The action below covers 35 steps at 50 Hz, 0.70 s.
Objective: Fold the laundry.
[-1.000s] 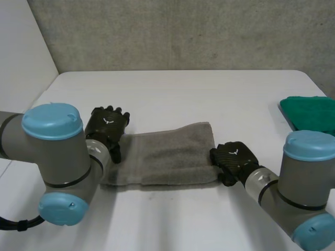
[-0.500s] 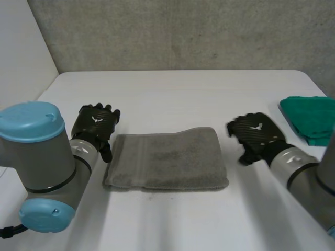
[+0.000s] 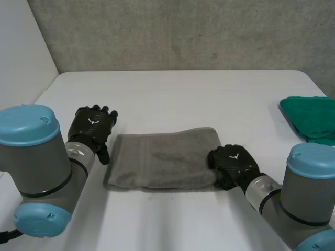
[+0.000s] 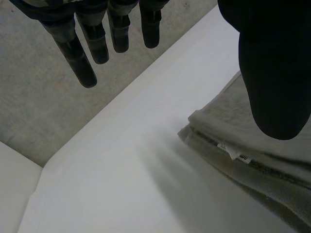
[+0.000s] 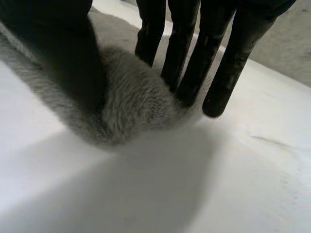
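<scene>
R hand [image 3: 233,164]: nearest, at near-right corner of grey towel [image 3: 162,159]. Wrist cam: fingers [image 5: 187,63] straight and a bit spread, tips down on the towel's end, outermost tip on bare table. Thumb lies on the cloth beside them and the towel humps up betw. thumb and fingers. Can't tell if that is a real pinch; reads as pressing.

Towel: folded, flat, mid-table, long side running L–R. Small white label [image 4: 238,156] sticks out at its L end, betw. the layers.

L hand [image 3: 93,127]: just off towel's far-left corner. Fingers [image 4: 77,58] straight, spread wide, holding nothing; thumb hangs over the towel's edge, apart from it.

Green cloth [image 3: 309,117]: far R, at the edge of the table [image 3: 172,94], well apart from towel.
</scene>
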### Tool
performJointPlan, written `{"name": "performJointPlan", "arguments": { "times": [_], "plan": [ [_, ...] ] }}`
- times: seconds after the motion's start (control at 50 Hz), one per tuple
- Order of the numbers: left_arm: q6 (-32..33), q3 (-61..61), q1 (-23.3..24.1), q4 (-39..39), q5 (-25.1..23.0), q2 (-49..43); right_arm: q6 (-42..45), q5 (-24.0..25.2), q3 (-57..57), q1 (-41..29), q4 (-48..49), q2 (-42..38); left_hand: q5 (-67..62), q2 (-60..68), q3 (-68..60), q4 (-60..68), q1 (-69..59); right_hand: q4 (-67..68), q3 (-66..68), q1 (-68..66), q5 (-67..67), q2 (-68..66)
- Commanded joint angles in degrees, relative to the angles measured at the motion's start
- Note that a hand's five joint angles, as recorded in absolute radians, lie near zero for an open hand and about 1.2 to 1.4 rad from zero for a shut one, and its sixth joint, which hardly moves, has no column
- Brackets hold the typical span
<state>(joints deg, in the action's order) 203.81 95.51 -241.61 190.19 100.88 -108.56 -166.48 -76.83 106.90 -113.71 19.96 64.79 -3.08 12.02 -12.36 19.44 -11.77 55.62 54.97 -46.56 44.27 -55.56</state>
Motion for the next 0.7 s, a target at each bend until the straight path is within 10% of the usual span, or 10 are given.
{"name": "performJointPlan", "arguments": {
  "times": [0.02, 0.38, 0.7],
  "plan": [
    [0.01, 0.20, 0.00, 0.89, -0.07, -0.07, 1.07, -3.77, 1.73, 0.24, 1.57, 0.86, 3.03, -1.97, 2.31, -9.39, 1.73, 24.38, 25.03, -33.44, 25.73, -24.44],
    [0.01, 0.91, 0.00, 0.89, 0.02, 0.98, 21.37, -3.24, 2.27, 12.55, -5.19, 10.70, 3.03, -1.97, 2.31, -9.39, 1.73, 24.38, 25.03, -33.44, 25.73, -24.44],
    [-2.88, -0.94, 0.35, 1.85, 0.19, 3.09, 24.89, 2.64, -10.31, -18.82, -5.72, 4.03, 3.03, -1.97, 2.31, -9.39, 1.73, 24.38, 25.03, -33.44, 25.73, -24.44]
  ]
}}
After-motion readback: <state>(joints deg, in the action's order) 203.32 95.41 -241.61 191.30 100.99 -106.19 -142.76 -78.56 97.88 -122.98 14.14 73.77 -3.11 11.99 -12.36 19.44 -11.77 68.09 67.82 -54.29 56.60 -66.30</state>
